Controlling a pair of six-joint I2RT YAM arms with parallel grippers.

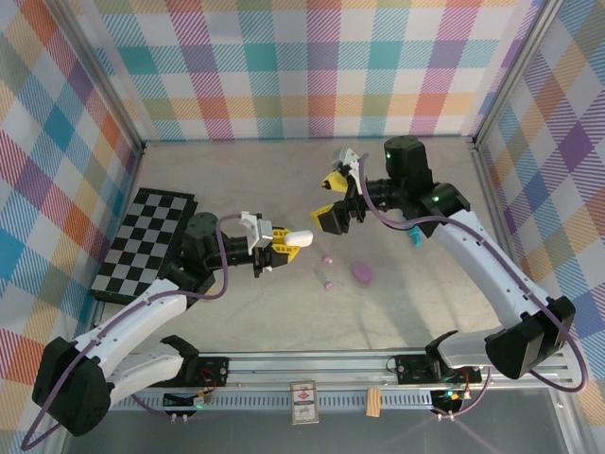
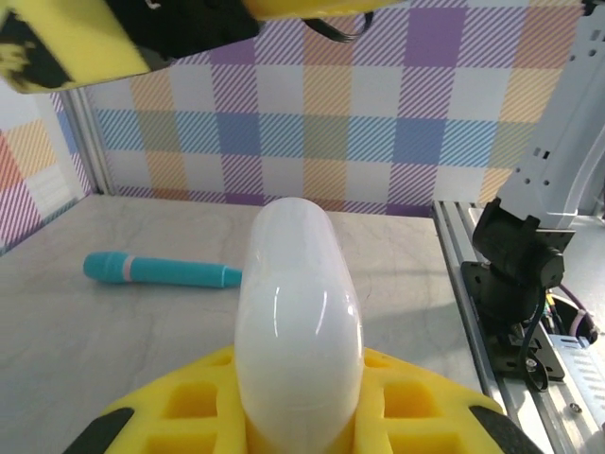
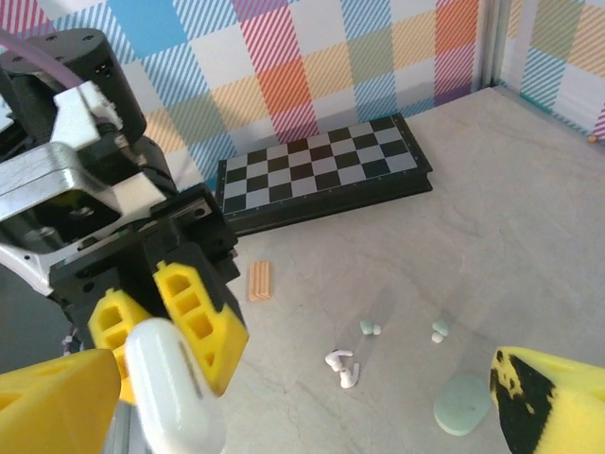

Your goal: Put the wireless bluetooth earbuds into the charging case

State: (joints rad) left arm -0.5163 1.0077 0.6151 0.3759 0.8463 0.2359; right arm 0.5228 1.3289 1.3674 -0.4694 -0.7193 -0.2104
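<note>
Pale marble bench [image 1: 236, 180], plaid walls [image 1: 284, 66]: left hand [image 1: 281, 242] clamps the white case [image 1: 298, 238] aloft, its long axis pointing at the wide-open, empty right hand [image 1: 333, 195]; earbuds [image 1: 327, 282] lie loose below, nearer the left hand.

Mid-table, the left gripper [image 1: 282, 242] clamps a white case [image 1: 299, 238]. Just beyond, the right gripper [image 1: 333, 196] hangs, jaws spread wide.
</note>
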